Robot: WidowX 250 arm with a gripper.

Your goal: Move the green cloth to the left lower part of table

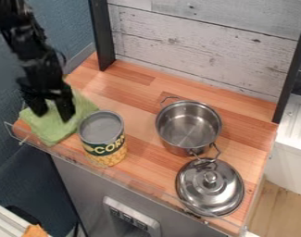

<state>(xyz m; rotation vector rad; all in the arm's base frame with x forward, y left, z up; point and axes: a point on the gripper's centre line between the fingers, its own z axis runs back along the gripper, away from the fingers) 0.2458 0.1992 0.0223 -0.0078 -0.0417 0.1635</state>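
Note:
The gripper hangs over the left end of the wooden table, its two black fingers spread apart above the green cloth. Green fabric shows between and around the fingertips. Whether they touch it, I cannot tell. The cloth lies loosely spread at the table's left corner, left of the corn can, with part of it hidden behind the gripper.
A large corn can stands close to the cloth's right side. Farther right are a steel pot and its lid. A clear low rim runs along the front edge, and a dark post rises behind.

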